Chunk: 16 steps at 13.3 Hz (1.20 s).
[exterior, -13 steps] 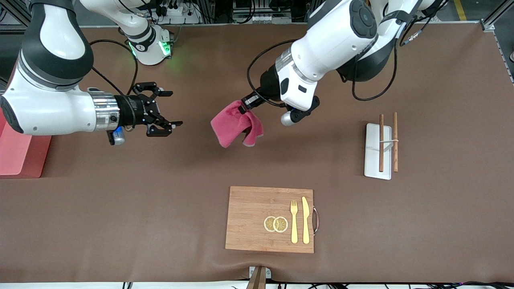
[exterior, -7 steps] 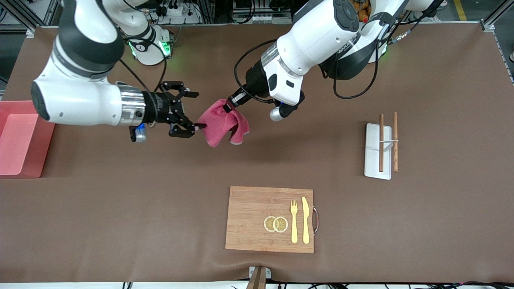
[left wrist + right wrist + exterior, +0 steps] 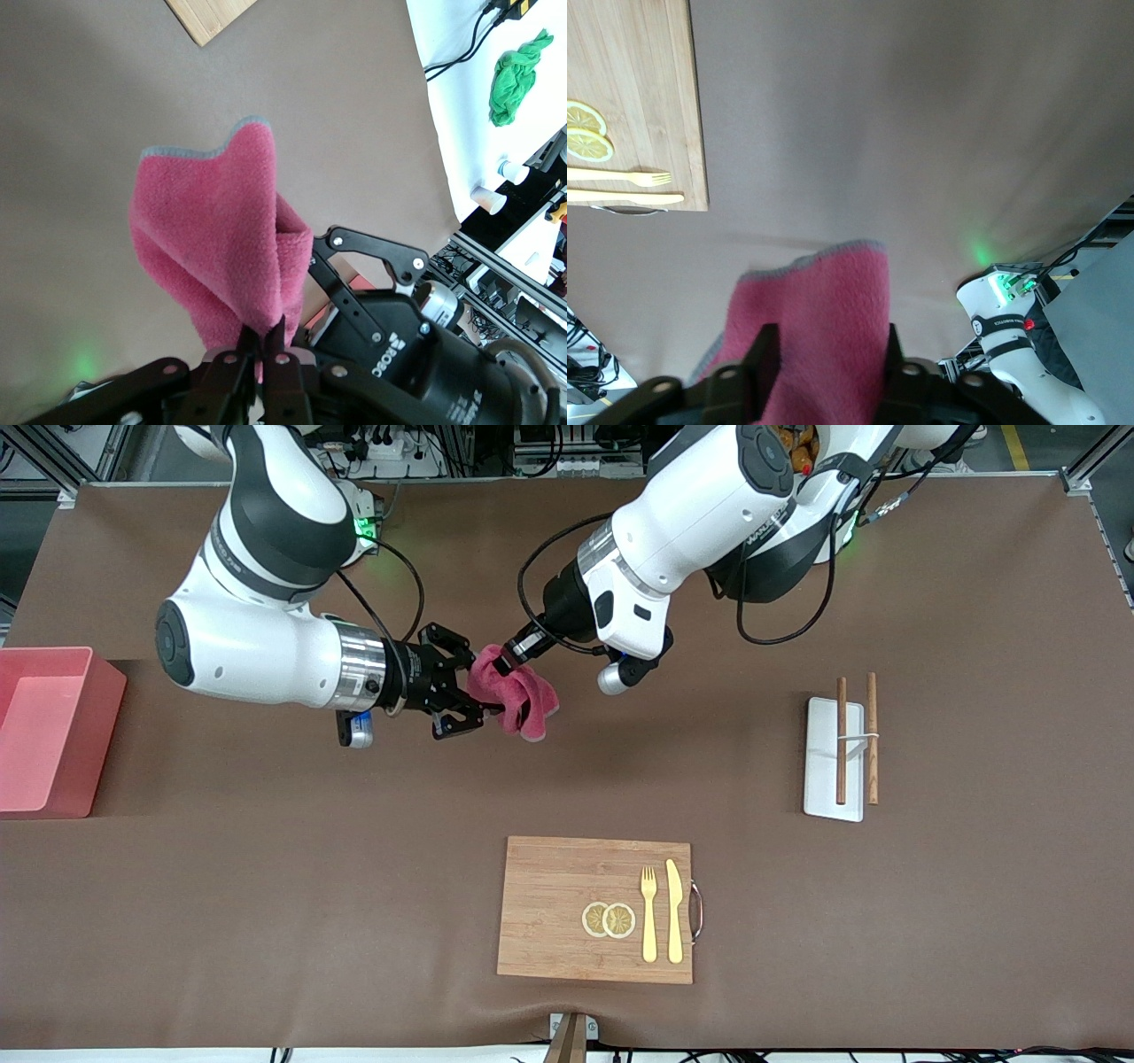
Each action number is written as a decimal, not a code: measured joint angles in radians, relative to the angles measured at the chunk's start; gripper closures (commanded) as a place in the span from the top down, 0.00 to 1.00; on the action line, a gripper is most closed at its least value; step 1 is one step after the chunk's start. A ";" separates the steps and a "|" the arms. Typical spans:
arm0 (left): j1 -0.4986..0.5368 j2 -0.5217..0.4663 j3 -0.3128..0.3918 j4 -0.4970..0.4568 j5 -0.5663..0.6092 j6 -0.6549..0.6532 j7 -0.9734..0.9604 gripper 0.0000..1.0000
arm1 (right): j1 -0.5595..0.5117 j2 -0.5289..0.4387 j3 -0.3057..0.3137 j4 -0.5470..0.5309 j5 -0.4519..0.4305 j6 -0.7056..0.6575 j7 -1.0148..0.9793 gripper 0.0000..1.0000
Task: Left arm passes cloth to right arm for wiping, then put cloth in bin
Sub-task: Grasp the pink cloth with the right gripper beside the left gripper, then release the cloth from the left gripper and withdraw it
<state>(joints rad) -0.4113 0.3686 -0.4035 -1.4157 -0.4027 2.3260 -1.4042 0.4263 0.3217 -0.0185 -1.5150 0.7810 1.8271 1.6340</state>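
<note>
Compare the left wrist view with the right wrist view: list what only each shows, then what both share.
Only the left wrist view: the left gripper pinching the cloth, the right gripper beside it, a green rag.
Only the right wrist view: lemon slices, fork, knife, the right gripper's fingers around the cloth.
Both: cloth, brown table, cutting board.

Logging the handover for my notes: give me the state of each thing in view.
cloth: hanging in the air, pinched by the left gripper.
left gripper: shut on the cloth.
right gripper: open, fingers either side of the cloth.
bin: upright, nothing seen inside, at the right arm's end.
</note>
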 measured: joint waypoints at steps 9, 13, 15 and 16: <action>0.002 0.000 0.008 0.008 0.002 0.004 -0.012 1.00 | -0.001 0.002 -0.007 0.007 -0.011 -0.002 -0.021 0.00; 0.058 -0.012 0.016 0.017 0.047 -0.107 -0.013 1.00 | -0.001 0.018 -0.008 -0.025 -0.119 -0.047 -0.160 0.00; 0.152 -0.031 0.020 0.020 0.075 -0.231 0.018 1.00 | -0.001 0.050 -0.008 -0.048 -0.177 -0.038 -0.223 0.00; 0.205 -0.039 0.021 0.021 0.111 -0.298 0.058 1.00 | 0.000 0.071 -0.006 -0.054 -0.208 -0.026 -0.254 0.00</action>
<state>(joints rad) -0.2067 0.3298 -0.3828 -1.3950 -0.2921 2.0277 -1.3463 0.4264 0.3931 -0.0248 -1.5685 0.5734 1.8012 1.3803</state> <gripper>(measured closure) 0.000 0.956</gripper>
